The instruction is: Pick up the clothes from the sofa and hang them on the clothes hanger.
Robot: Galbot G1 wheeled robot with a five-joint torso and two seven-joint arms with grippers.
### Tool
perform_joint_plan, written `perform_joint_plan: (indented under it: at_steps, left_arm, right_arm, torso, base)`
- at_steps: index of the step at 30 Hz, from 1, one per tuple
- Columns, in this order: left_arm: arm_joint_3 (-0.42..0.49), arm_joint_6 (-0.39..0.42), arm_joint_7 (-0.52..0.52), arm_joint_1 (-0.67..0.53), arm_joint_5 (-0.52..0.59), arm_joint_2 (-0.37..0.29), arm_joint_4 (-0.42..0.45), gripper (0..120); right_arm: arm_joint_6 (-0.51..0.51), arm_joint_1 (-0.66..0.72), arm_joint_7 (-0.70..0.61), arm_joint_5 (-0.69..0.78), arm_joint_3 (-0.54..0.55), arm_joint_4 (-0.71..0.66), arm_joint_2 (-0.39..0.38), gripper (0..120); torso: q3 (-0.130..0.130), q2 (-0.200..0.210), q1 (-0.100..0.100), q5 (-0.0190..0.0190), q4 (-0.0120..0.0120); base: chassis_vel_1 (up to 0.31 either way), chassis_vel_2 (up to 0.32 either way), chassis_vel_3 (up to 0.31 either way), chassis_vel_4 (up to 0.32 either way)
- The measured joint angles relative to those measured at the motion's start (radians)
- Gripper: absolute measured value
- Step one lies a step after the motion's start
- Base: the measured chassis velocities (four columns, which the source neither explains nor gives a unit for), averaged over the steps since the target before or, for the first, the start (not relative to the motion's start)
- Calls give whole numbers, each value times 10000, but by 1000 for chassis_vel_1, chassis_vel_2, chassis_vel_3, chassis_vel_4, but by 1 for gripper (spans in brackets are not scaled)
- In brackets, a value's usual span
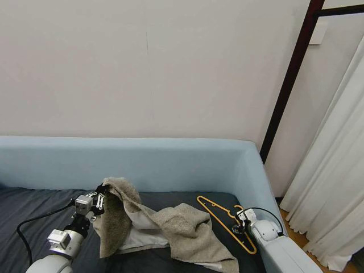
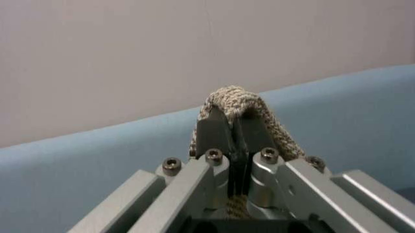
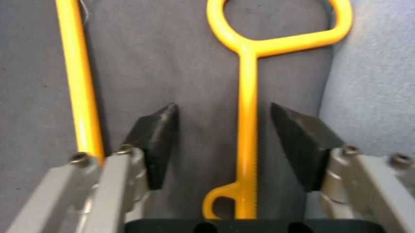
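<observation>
A beige knitted garment [image 1: 165,227] with a white lining lies on the dark sofa seat, one end lifted. My left gripper [image 1: 102,196] is shut on that raised end; in the left wrist view the knit fabric [image 2: 243,104] drapes over the closed fingertips [image 2: 214,131]. A yellow clothes hanger [image 1: 224,219] lies flat on the seat at the right. My right gripper [image 3: 236,141] hovers low over it, open, with one yellow hanger bar [image 3: 246,121] running between the black pads [image 3: 155,141].
The sofa has a light blue backrest [image 1: 142,162] and right armrest [image 1: 259,187]. A dark pole [image 1: 287,85] stands against the wall at the right, beside white curtains [image 1: 335,182]. A black cable [image 1: 34,222] trails along my left arm.
</observation>
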State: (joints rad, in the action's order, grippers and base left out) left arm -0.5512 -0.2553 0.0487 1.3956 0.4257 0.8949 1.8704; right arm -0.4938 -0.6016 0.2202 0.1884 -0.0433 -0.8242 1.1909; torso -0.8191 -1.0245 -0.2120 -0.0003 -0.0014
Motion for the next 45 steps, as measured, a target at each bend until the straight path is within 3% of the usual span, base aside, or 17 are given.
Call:
perform_joint_plan:
  at_steps: [14, 22, 29, 31, 37, 45]
  left_arm:
    - [148, -51, -5, -209, 172, -130, -236, 0]
    - [247, -51, -9, -315, 207, -128, -320, 0]
    - [256, -35, -18, -320, 410, -216, -178, 0]
    - [268, 40, -18, -345, 555, -265, -57, 0]
    - [187, 166, 0, -305, 788, -325, 235, 0]
    - [86, 370, 96, -197, 1148, -442, 673, 0]
  right_arm:
    - [-140, -102, 68, -8, -32, -239, -80, 6]
    - [682, -219, -286, 138, -25, -860, -421, 5]
    - [3260, -1021, -1541, 384, 109, -3930, -1290, 5]
    - [4273, -1680, -1906, -307, 191, -5384, -1742, 5]
    - [6019, -2987, -2197, -1974, 477, -7609, -2525, 5]
    - [6595, -4348, -4115, -4432, 791, -9160, -2626, 5]
  torso:
    - [-1, 0, 0, 2, -2]
    - [-2, 1, -1, 3, -4]
    - [-1, 1, 0, -1, 1]
    - [-1, 0, 0, 3, 1]
    - [0, 0, 0, -1, -2]
    - [0, 0, 0, 2, -3]
  base:
    - [0, 0, 0, 0]
    - [0, 0, 0, 0]
    - [0, 0, 0, 0]
    - [0, 0, 0, 0]
    - [0, 0, 0, 0]
    - [0, 0, 0, 0]
